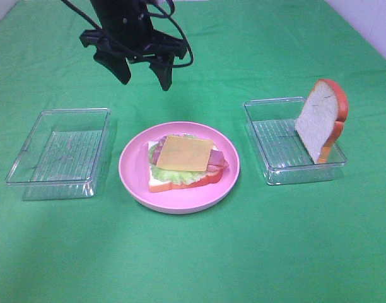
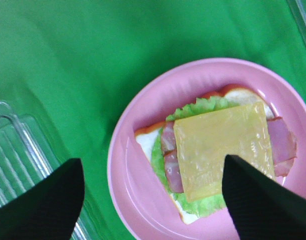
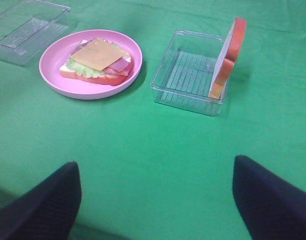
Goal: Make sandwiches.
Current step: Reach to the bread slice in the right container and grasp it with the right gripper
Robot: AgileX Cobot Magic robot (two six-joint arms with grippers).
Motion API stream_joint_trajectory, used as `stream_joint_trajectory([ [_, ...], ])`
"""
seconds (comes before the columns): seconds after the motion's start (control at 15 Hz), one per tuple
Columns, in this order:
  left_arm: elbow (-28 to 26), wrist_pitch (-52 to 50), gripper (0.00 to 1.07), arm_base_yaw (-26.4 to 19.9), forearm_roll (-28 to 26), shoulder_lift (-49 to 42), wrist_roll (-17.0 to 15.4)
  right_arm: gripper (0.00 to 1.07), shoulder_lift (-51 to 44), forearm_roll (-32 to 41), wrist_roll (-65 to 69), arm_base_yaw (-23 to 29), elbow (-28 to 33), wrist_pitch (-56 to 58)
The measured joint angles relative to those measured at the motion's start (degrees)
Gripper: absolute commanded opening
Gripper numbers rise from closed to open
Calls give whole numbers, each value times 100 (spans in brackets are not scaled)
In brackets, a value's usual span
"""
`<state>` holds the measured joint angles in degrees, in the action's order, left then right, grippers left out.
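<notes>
Hovering above the green cloth at about 11 o'clock from the pink plate, the left gripper hangs with its two black fingers spread apart and nothing between them. Its wrist camera looks straight down on the plate, with the fingertips framing the view on either side and touching nothing.

On the plate lies the open sandwich stack: a bottom bread slice with an orange-red crust, pale green lettuce spilling past its edges, pink bacon strips across the lettuce, and a yellow cheese square lying flat on top, turned slightly askew to the bread.

At 3 o'clock from the plate, a clear plastic tray holds the second bread slice, which stands on edge, leaning against the tray's right side wall, white face toward the plate and crust outward. At 9 o'clock from the plate sits another clear tray, with nothing visible in it.

The right gripper shows only in its own wrist view, high over the cloth near the front of the table, its dark fingers wide apart and holding nothing; the plate and the tray with the upright slice lie well beyond it.
</notes>
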<state>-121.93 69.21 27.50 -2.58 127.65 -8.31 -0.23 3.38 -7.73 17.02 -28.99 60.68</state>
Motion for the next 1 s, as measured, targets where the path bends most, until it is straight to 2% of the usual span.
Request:
stream_joint_trajectory([
  [0.27,-11,17,73,0,258,-659,-46,76,0,0,0,0,0,0],
  [0.47,17,23,73,0,258,-1278,-46,76,0,0,0,0,0,0],
  [0.6,527,23,73,0,292,-2200,23,76,0,0,0,0,0,0],
  [0.8,1312,29,73,0,292,-2934,40,76,0,0,0,0,0,0],
  [0.93,2177,23,73,0,298,-3581,40,76,0,0,0,0,0,0],
  [1.0,2899,23,73,0,298,-4091,46,76,0,0,0,0,0,0],
])
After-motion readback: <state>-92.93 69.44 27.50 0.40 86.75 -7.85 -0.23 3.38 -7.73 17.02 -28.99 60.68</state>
